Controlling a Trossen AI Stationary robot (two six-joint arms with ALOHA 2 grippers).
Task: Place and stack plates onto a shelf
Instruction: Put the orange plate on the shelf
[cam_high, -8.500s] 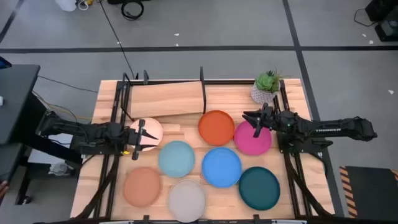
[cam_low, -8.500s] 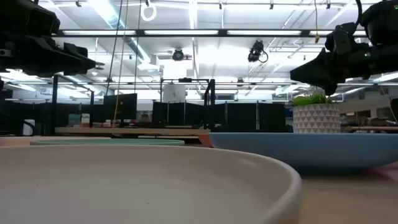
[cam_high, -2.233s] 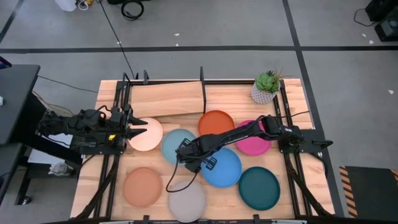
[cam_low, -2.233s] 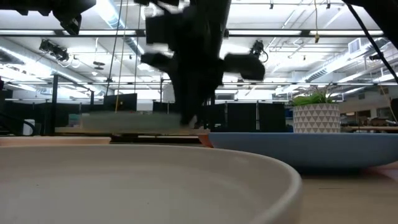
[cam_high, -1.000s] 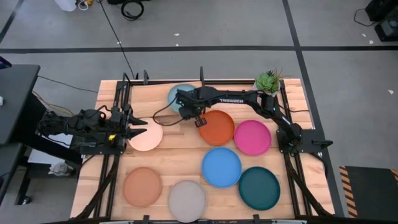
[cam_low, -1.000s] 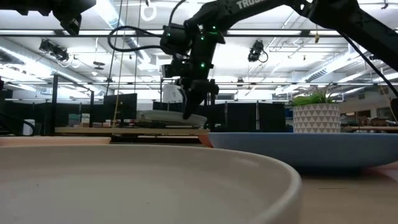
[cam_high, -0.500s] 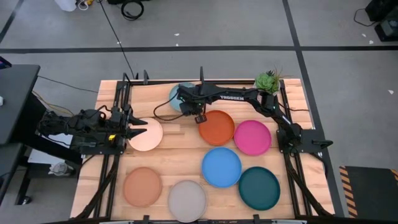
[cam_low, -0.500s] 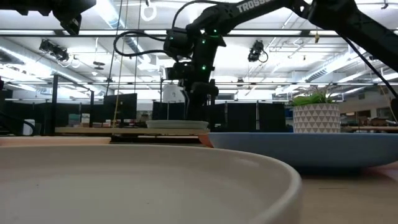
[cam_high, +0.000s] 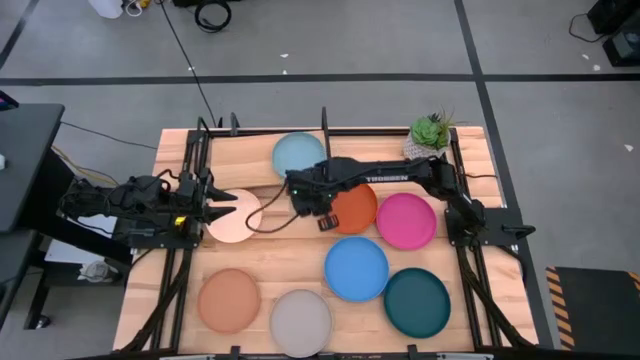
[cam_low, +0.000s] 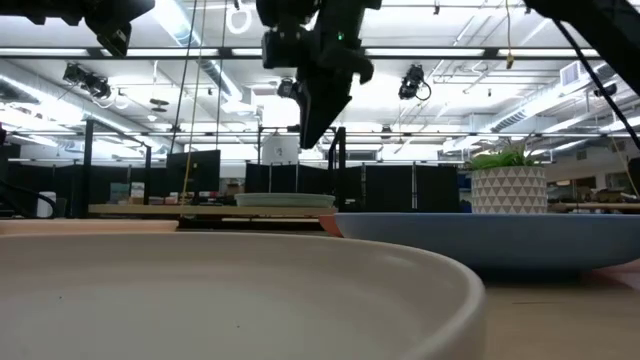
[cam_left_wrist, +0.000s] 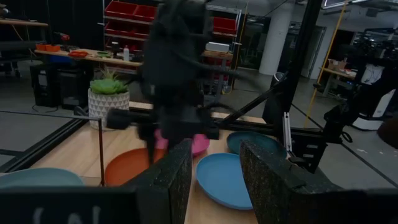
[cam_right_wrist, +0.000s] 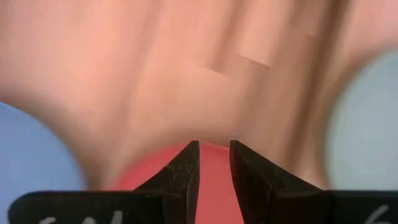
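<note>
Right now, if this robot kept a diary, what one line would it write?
light blue plate: on shelf | right pincer: empty, open, above the orange plate | left pincer: waiting over pale peach plate

A large industrial lab or workshop hall. The low view shows a high ceiling with long strip lights (cam_low: 250, 52), exposed beams and dark partitions (cam_low: 400, 187) across the back. The left wrist view shows red shelving (cam_left_wrist: 127, 15), cluttered workbenches (cam_left_wrist: 81, 56) and another robot rig (cam_left_wrist: 376, 81). From above, the table (cam_high: 180, 150) stands on a grey floor (cam_high: 400, 40) marked with dark tape (cam_high: 300, 77), cables (cam_high: 210, 15) lying about.
</note>
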